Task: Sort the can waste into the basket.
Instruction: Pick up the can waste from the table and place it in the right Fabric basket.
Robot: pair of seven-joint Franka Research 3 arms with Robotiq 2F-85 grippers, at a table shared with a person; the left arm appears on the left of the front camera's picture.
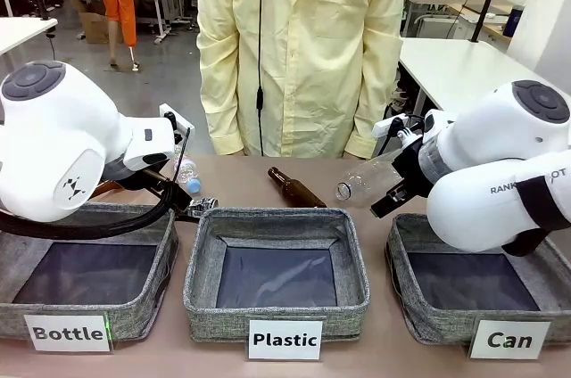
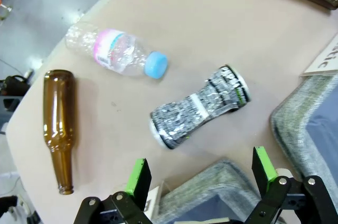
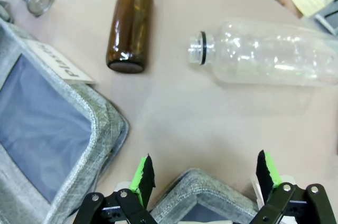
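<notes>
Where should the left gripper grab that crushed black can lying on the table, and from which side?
Probably the pinched waist of the black can, coming straight down from above with the open left gripper. It lies on its side, and the wider ends should stop it slipping.

The white left arm (image 1: pixel 62 146) bulks in at the 9 o'clock side of the front view. Its rounded joint sits high, and its black wrist hardware reaches toward 3 o'clock and slightly down. The white right arm (image 1: pixel 500 173) fills the 3 o'clock side, its wrist angled toward 9 o'clock and downward.

In the left wrist view, the black two-finger left gripper (image 2: pixel 200 174) rises from the 6 o'clock edge. Its jaws are spread wide, with green pads (image 2: pixel 138 178) at 7 and 5 o'clock, holding nothing.

In the right wrist view, the black two-finger right gripper (image 3: pixel 205 174) stands likewise. Its jaws are wide apart, with green pads (image 3: pixel 141 175) at 7 and 5 o'clock, gripping nothing.
</notes>
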